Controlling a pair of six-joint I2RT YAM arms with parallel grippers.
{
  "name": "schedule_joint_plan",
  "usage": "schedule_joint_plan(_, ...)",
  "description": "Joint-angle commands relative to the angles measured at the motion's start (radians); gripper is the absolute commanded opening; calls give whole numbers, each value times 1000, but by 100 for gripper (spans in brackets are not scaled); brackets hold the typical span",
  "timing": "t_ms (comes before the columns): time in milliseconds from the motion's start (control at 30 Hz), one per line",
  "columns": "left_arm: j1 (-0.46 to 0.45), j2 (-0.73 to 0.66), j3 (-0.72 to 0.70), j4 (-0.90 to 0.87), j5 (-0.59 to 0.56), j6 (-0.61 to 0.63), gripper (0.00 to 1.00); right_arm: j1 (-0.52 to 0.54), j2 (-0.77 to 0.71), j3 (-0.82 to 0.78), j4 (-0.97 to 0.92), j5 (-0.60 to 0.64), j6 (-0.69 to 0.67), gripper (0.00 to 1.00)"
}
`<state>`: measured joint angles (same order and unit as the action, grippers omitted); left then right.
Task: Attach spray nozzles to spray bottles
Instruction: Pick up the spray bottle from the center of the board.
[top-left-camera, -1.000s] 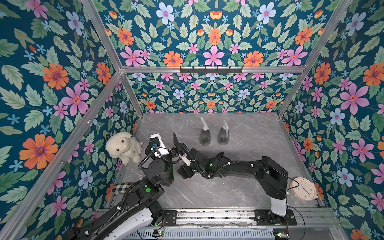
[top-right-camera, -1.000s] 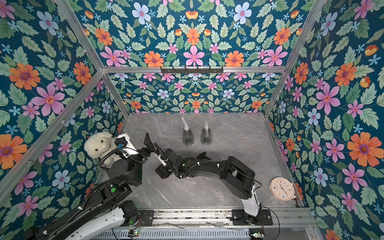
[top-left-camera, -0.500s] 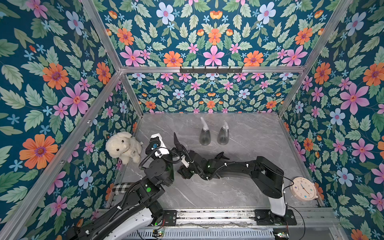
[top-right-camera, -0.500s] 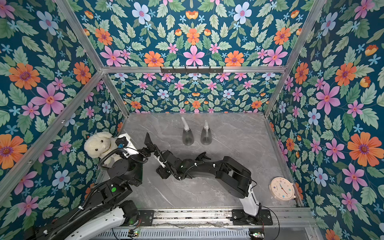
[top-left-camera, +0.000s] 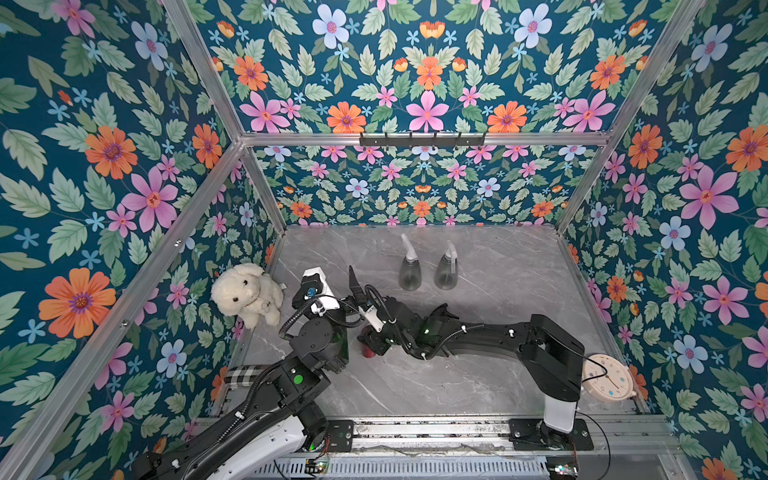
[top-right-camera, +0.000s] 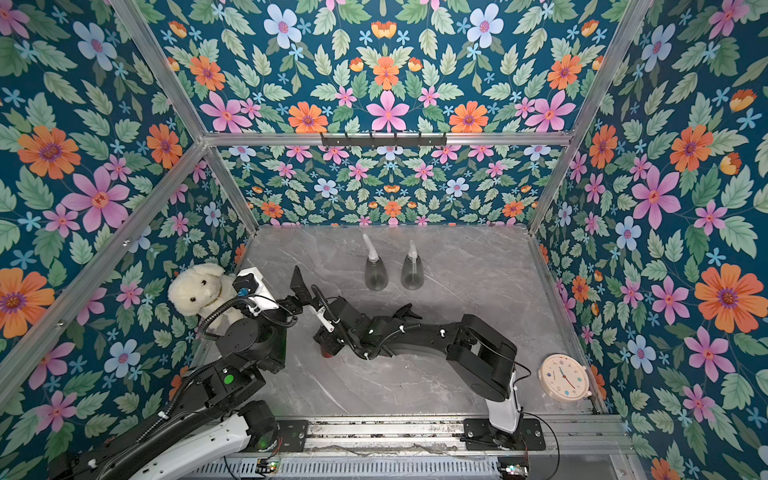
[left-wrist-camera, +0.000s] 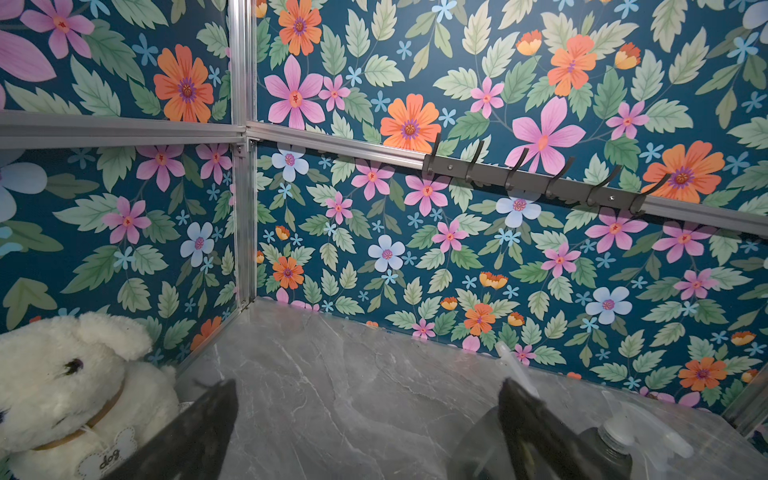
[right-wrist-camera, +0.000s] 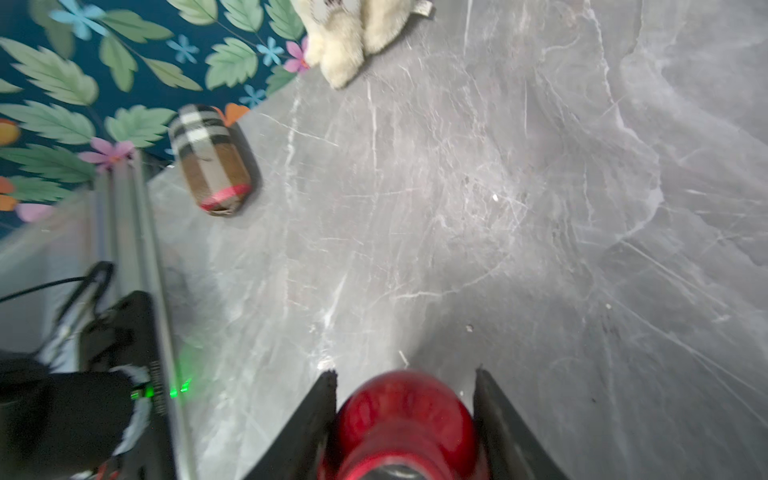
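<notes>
A shiny red spray bottle (right-wrist-camera: 405, 419) stands on the marble table (top-left-camera: 498, 291) between the two arms, with my right gripper (right-wrist-camera: 405, 376) shut on it, both jaws against its sides. In both top views only a bit of the red bottle (top-left-camera: 367, 353) (top-right-camera: 326, 353) shows under the right gripper (top-left-camera: 370, 343). Two smoky-grey spray bottles (top-left-camera: 409, 274) (top-left-camera: 445, 276) stand at the back, each with a whitish spray nozzle (top-left-camera: 407, 245) (top-left-camera: 451, 251) on top. My left gripper (left-wrist-camera: 365, 399) hangs open and empty above the table, facing them.
A white plush dog (top-left-camera: 247, 293) sits against the left wall. A plaid roll (right-wrist-camera: 210, 160) lies near the left front corner. A round clock (top-left-camera: 606, 376) lies at the front right. A hook rail (top-left-camera: 422, 139) runs along the back wall.
The right gripper's jaws have closed in on the red bottle, and the right gripper has stayed almost in place. The left arm has not moved.
</notes>
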<state>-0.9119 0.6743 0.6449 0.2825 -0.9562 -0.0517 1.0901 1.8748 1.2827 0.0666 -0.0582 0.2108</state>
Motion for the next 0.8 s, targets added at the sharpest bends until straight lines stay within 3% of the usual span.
schedule_joint_plan(0, 1, -4, -7, 26, 35, 4, 100, -25, -53, -27, 14, -48, 52, 45)
schedule_joint_plan(167, 1, -19, -49, 88, 196, 24, 100, -105, -206, -76, -84, -125, 73, 44)
schedule_joint_plan(333, 1, -34, -139, 214, 564, 68, 100, -209, -405, -72, -289, -230, 65, 44)
schedule_joint_plan(500, 26, 35, -169, 267, 914, 86, 100, -293, -558, -25, -506, -281, 29, 44)
schedule_joint_plan(600, 115, 126, -163, 291, 1114, 27, 99, -335, -624, 13, -610, -289, 10, 44)
schedule_joint_plan(667, 217, 182, -178, 374, 1310, -69, 99, -365, -658, 40, -677, -294, -1, 44)
schedule_joint_plan(767, 282, 248, -184, 473, 1476, -141, 100, -389, -682, 80, -758, -300, -27, 44)
